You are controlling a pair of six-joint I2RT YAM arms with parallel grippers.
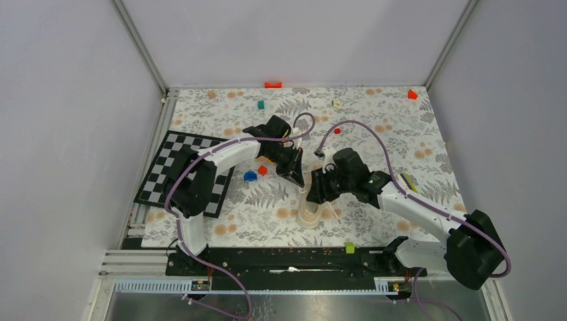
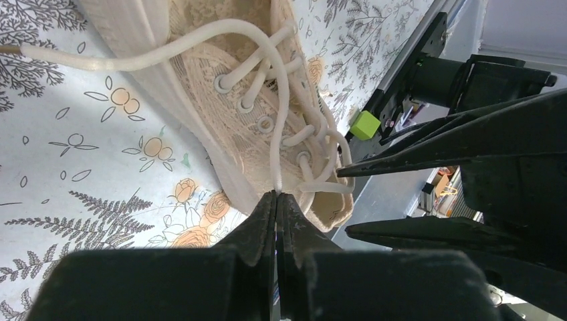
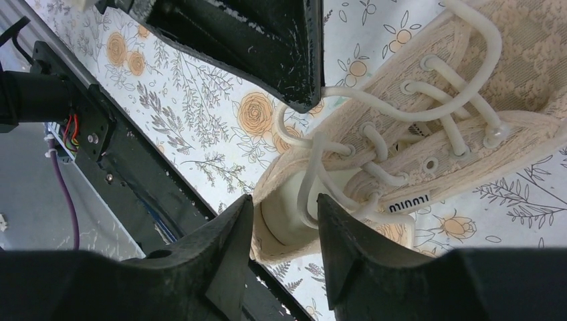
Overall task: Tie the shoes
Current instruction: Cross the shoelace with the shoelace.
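The cream-beige sneaker [image 1: 309,212] sits on the floral table near its front edge, between the two grippers. My left gripper [image 2: 276,194] is shut on a pale lace [image 2: 284,107] and holds it in a loose curve above the eyelets of the shoe [image 2: 244,134]. In the top view the left gripper [image 1: 296,175] is at the left side of the shoe. My right gripper [image 3: 285,200] is open and empty, its jaws hovering over the heel opening of the shoe [image 3: 428,134]. Its place in the top view [image 1: 315,194] is right above the shoe. The other lace end [image 2: 80,62] lies loose on the table.
A checkerboard [image 1: 187,170] lies at the left. A blue piece [image 1: 250,176] and a red block [image 1: 262,170] sit beside it. A green cube [image 1: 349,247] rests on the black front rail [image 1: 267,257]. Small coloured blocks [image 1: 261,104] lie along the far edge.
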